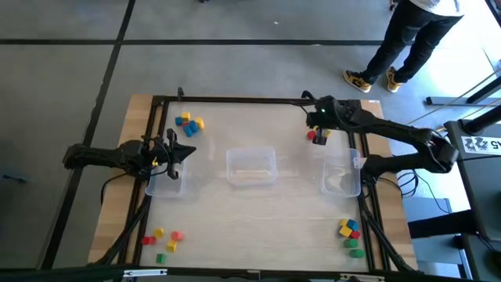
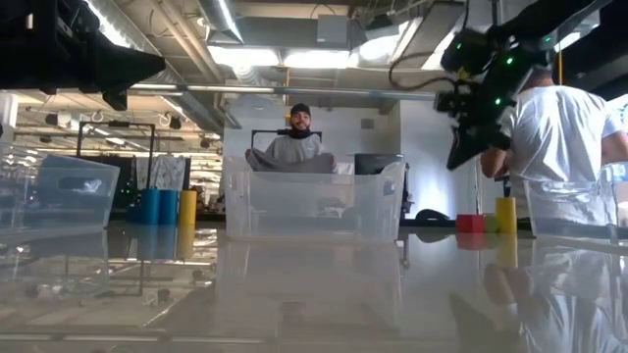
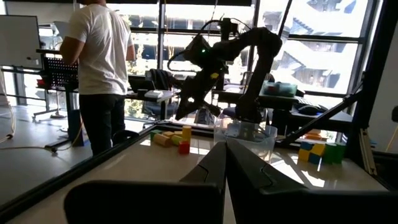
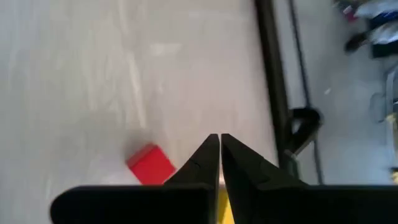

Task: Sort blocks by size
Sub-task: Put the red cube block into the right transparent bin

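High view: right end effector (image 1: 317,125) closed, empty, above blocks (image 1: 318,135) near the worktop (image 1: 258,211) far right edge; left end effector (image 1: 174,153) closed over left bin (image 1: 166,182); clear bin at worktop centre.

A red block (image 4: 150,165) lies just beside the black right gripper (image 4: 219,140), with a sliver of yellow block (image 4: 224,208) under its closed jaws. Beyond the black left gripper (image 3: 225,148) sit yellow, tan and red blocks (image 3: 172,138). The bins (image 1: 251,166) are clear; the table (image 1: 258,215) is pale, framed in black.
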`<action>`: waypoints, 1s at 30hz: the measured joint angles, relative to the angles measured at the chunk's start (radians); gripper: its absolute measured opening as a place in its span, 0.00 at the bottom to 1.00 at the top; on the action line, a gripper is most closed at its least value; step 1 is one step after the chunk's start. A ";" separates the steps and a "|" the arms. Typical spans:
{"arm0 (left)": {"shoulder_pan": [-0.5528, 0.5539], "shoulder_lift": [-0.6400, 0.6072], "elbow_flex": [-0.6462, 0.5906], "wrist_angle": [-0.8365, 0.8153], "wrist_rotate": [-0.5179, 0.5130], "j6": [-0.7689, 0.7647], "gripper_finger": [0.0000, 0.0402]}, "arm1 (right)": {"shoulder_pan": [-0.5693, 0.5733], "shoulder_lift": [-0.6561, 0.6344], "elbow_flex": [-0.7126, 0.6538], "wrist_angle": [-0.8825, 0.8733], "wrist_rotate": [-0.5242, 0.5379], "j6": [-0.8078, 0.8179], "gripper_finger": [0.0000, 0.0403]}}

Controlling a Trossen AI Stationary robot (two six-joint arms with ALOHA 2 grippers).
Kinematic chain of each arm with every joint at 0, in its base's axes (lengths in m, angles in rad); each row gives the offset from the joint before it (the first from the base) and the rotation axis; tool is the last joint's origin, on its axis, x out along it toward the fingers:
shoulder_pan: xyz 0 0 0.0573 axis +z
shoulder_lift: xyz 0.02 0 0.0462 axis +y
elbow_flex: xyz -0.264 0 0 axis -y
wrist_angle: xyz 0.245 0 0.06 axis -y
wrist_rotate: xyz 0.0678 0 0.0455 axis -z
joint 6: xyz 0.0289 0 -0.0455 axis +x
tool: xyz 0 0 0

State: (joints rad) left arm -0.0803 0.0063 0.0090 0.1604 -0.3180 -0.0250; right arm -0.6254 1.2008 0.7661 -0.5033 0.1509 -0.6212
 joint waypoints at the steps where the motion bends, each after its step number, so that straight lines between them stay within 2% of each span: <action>1: 0.000 0.000 0.000 0.000 0.000 -0.001 0.01 | -0.006 0.021 0.005 -0.007 -0.013 0.007 0.05; 5: 0.000 0.000 0.000 0.000 0.000 -0.001 0.01 | -0.019 0.088 0.026 -0.055 -0.060 0.040 0.11; 13: 0.000 0.000 0.000 0.000 0.000 0.006 0.01 | -0.018 0.146 0.029 -0.092 -0.096 0.080 0.38; 17: 0.000 0.000 0.000 0.000 0.000 0.006 0.01 | -0.016 0.180 0.029 -0.101 -0.099 0.130 0.47; 21: 0.000 0.000 0.000 -0.001 0.000 0.006 0.01 | -0.017 0.217 0.029 -0.104 -0.100 0.151 0.50; 30: 0.000 0.000 0.000 -0.027 0.000 0.006 0.01 | -0.017 0.242 0.028 -0.113 -0.057 0.146 0.49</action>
State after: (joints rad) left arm -0.0803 0.0063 0.0090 0.1333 -0.3183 -0.0193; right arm -0.6422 1.4429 0.7944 -0.6167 0.0935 -0.4753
